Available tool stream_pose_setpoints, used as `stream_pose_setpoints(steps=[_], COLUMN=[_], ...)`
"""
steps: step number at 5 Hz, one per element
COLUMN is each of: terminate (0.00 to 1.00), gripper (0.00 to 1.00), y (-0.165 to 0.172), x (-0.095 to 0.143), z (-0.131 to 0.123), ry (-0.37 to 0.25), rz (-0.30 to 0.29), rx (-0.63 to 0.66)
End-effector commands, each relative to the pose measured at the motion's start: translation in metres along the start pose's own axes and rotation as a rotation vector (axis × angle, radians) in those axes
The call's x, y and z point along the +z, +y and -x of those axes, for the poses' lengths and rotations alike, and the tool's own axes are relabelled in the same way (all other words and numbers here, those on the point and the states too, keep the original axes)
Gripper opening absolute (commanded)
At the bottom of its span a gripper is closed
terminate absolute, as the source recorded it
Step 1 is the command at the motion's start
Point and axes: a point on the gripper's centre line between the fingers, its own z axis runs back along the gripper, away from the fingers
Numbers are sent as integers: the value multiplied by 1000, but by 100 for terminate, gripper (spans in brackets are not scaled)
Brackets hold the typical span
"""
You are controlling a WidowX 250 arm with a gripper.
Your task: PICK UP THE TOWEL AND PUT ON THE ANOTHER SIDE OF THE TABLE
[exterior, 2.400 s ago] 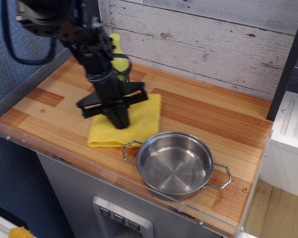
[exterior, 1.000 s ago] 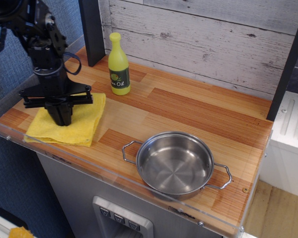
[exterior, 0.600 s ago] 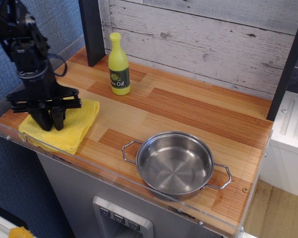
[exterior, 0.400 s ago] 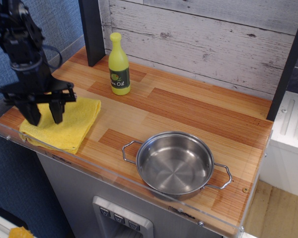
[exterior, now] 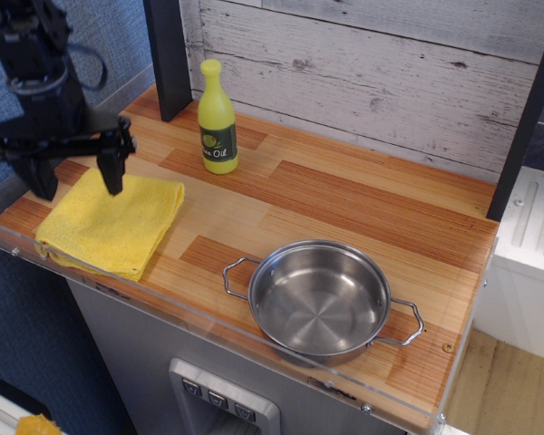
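Observation:
The yellow towel (exterior: 111, 225) lies flat near the left front corner of the wooden table (exterior: 344, 195), close to the clear acrylic rim. My gripper (exterior: 78, 186) hangs just above the towel's far left part with its two black fingers spread wide and nothing between them. The fingers (exterior: 111, 168) are clear of the cloth.
A yellow-green oil bottle (exterior: 218, 119) stands at the back, right of the towel. A steel pan (exterior: 319, 298) with two handles sits near the front edge at centre right. A dark post (exterior: 168, 54) rises at the back left. A plank wall backs the table.
My gripper dragged the towel from the table's middle to the left front corner, then opened, let go of it and rose. The towel now lies free.

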Motion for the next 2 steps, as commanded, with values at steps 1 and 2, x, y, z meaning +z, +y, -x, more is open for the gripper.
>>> stream_pose_setpoints(steps=[1, 2], terminate=[0, 0], gripper=[100, 100], y=[-17, -47], x=[45, 68], z=[-6, -1], ry=[-57, -40], rz=[-2, 24], rx=[-69, -184])
